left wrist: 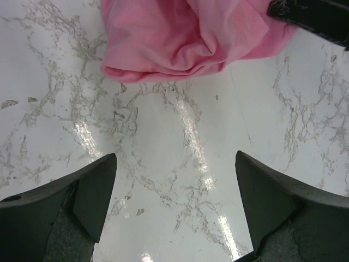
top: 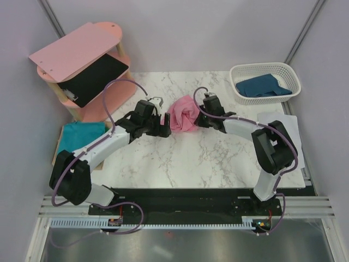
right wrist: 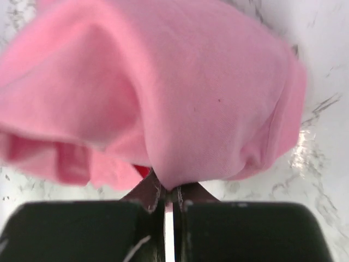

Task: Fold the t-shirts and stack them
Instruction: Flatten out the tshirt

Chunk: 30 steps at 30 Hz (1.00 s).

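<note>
The light pink t-shirt (top: pixel 182 113) lies crumpled in a heap at the middle of the marble table. It fills the top of the left wrist view (left wrist: pixel 191 38) and most of the right wrist view (right wrist: pixel 163 93). My right gripper (right wrist: pixel 170 191) is shut on a pinch of its cloth at the heap's right side (top: pixel 197 115). My left gripper (left wrist: pixel 174 174) is open and empty over bare table just left of the heap (top: pixel 162 123). A teal t-shirt (top: pixel 80 135) lies folded at the left edge. A dark blue t-shirt (top: pixel 262 86) lies in the basket.
A white mesh basket (top: pixel 292 73) stands at the back right. A rigid pink shelf unit (top: pixel 82 52) with a black board stands at the back left. A white sheet (top: pixel 286 123) lies at the right edge under the right arm.
</note>
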### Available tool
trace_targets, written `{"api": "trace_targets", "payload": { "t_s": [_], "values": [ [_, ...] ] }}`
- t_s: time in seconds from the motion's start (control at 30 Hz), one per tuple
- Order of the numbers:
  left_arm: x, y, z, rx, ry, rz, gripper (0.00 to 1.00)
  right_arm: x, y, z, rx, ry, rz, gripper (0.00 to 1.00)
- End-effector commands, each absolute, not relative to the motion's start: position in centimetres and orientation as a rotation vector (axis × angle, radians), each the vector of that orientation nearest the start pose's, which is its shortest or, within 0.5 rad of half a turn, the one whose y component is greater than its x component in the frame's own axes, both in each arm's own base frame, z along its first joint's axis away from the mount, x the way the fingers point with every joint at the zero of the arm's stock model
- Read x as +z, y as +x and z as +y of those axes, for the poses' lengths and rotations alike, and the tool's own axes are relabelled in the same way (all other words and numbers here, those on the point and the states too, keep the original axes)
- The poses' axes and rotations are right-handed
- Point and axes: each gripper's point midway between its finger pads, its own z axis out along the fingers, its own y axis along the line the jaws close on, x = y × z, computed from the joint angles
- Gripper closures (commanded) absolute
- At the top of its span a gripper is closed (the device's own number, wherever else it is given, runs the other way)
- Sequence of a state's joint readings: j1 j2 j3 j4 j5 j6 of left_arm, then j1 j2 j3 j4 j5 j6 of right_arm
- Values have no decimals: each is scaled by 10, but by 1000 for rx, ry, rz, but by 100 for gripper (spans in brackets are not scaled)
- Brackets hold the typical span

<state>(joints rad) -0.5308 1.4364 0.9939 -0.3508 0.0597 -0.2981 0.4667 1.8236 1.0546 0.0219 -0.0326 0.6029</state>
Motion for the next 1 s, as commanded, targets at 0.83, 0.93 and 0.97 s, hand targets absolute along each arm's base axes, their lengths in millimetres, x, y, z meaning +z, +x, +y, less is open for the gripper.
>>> {"api": "trace_targets", "payload": {
  "t_s": [0.83,0.93,0.97],
  "values": [
    [219,305,-187,-432,257,2170,4,375,401,221,495,-124,1913,100],
    [229,302,-176,-385,242,2156,2,419,395,189,368,-64,1820,100],
    [234,302,-175,-382,245,2145,2,433,391,177,326,-39,1789,100]
  ]
}}
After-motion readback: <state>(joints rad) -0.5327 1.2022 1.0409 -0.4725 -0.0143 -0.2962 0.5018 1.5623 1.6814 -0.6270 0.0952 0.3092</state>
